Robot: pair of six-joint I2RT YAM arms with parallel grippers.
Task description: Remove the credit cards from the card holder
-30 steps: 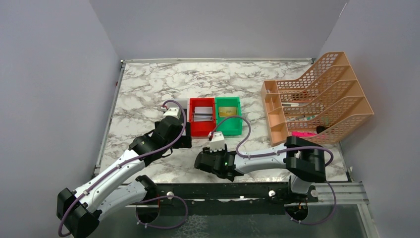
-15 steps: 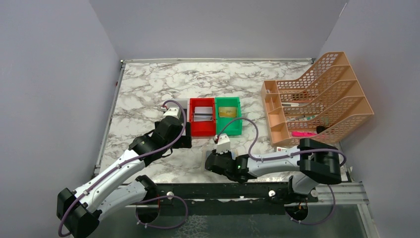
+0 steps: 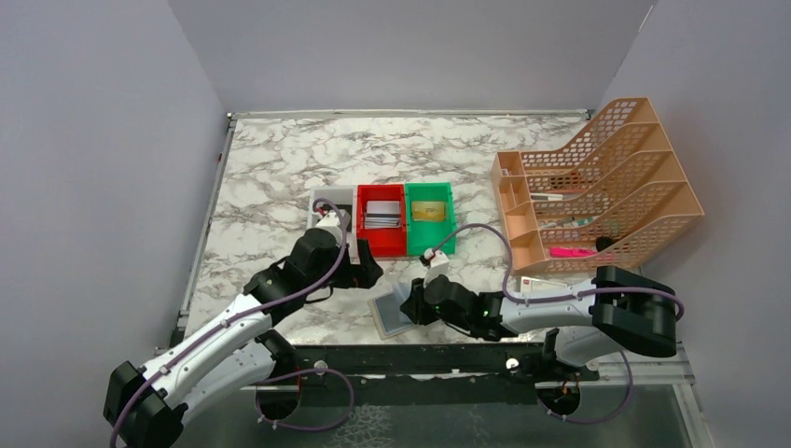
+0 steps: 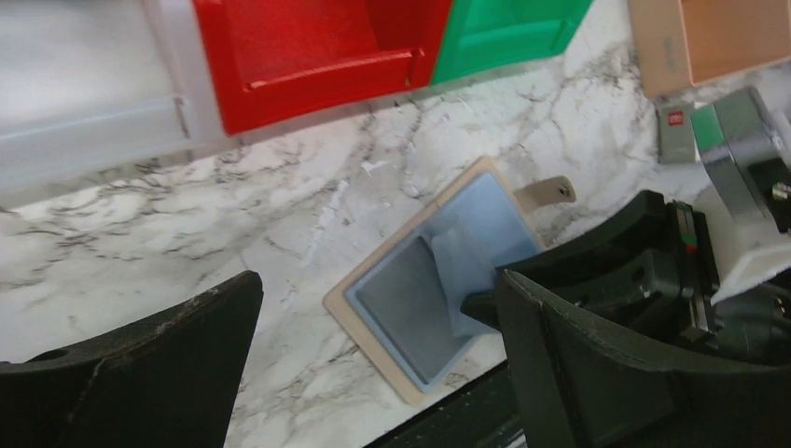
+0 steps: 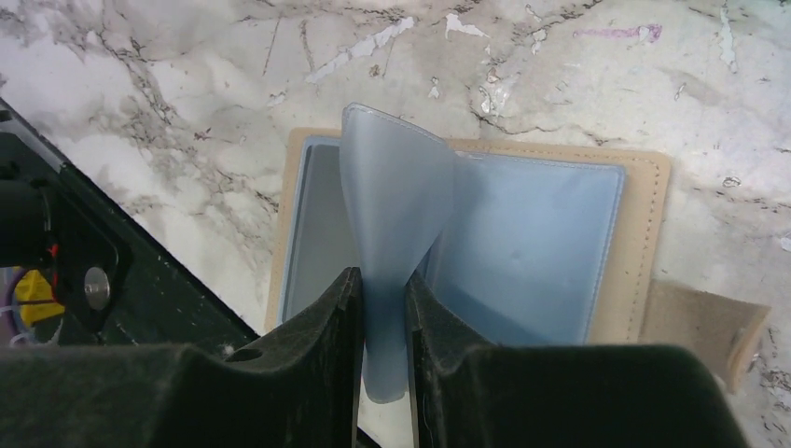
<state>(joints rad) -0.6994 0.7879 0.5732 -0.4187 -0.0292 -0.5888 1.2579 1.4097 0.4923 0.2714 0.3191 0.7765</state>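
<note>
The tan card holder [image 3: 390, 317] lies open on the marble near the front edge, its snap tab [image 5: 709, 327] to one side. My right gripper [image 3: 411, 305] is shut on one bluish-grey sleeve [image 5: 396, 201], which stands up bowed between its fingers [image 5: 382, 280]. A grey flat face shows in the holder's far pocket [image 4: 401, 303]; I cannot tell if it is a card. Greyish credit cards [image 3: 381, 214] lie in the red bin. My left gripper [image 3: 367, 272] hangs open just above and left of the card holder [image 4: 373, 359], touching nothing.
A red bin [image 3: 381, 245], a green bin [image 3: 431, 246] holding a gold card, and a clear bin [image 3: 322, 200] sit mid-table. An orange file rack [image 3: 597, 187] fills the right side. A small white box with a red mark [image 3: 534, 282] lies by the right arm. A black rail runs along the front edge.
My right gripper has closed on the sleeve and turned, uncovering the open holder. My left arm has moved nearer and rightward, toward the holder, still open.
</note>
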